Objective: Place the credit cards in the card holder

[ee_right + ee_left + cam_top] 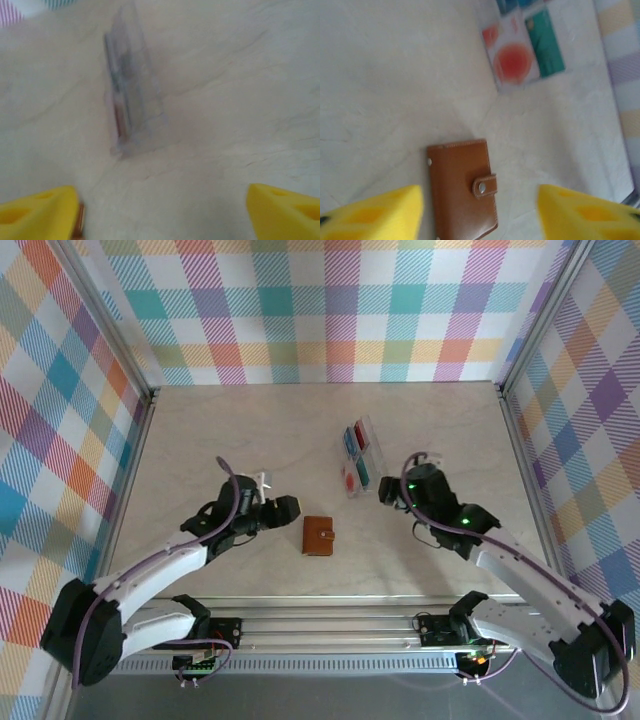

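Both left gripper point(287, 508) and right gripper point(385, 490) gape empty; we square the left over the closed brown leather wallet point(319, 536) at its four o'clock.

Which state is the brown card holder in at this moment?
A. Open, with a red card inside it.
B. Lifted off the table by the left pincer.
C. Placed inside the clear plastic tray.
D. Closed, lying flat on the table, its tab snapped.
D: the card holder lies flat on the table, folded shut, with its snap tab fastened over the front.
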Available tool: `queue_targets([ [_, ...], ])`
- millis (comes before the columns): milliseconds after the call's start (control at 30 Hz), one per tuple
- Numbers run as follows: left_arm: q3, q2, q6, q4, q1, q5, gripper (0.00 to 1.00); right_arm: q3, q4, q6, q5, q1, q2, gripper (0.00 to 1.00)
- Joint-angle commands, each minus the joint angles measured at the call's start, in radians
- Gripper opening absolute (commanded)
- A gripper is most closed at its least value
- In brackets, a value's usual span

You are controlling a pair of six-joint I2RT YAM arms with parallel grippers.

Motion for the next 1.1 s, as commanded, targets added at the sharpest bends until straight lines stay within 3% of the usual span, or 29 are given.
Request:
queue_targets([
  [0, 0.006, 0.118, -0.02, 0.104, -0.034, 0.058, 0.42, 0.063, -0.012, -0.01, -0.019, 0.115, 0.085, 0.68],
  [100, 0.036, 0.22, -0.026, 0.123, -0.049, 0.059, 0.21, 0.083, 0.014, -0.012, -0.099, 0.183, 0.161, 0.48],
  [300, 0.052, 0.306, -0.029, 0.164, -0.06, 0.057, 0.17, 0.095, 0.072, -0.003, -0.275, 0.237, 0.289, 0.29],
  [633, 0.046, 0.417, -0.034, 0.201, -0.064, -0.005, 0.09, 0.147, 0.119, -0.021, -0.367, 0.256, 0.465, 0.32],
  [1067, -0.07, 0.347, -0.059, 0.201, -0.103, -0.124, 0.05, 0.223, 0.128, -0.016, -0.376, 0.262, 0.663, 0.31],
])
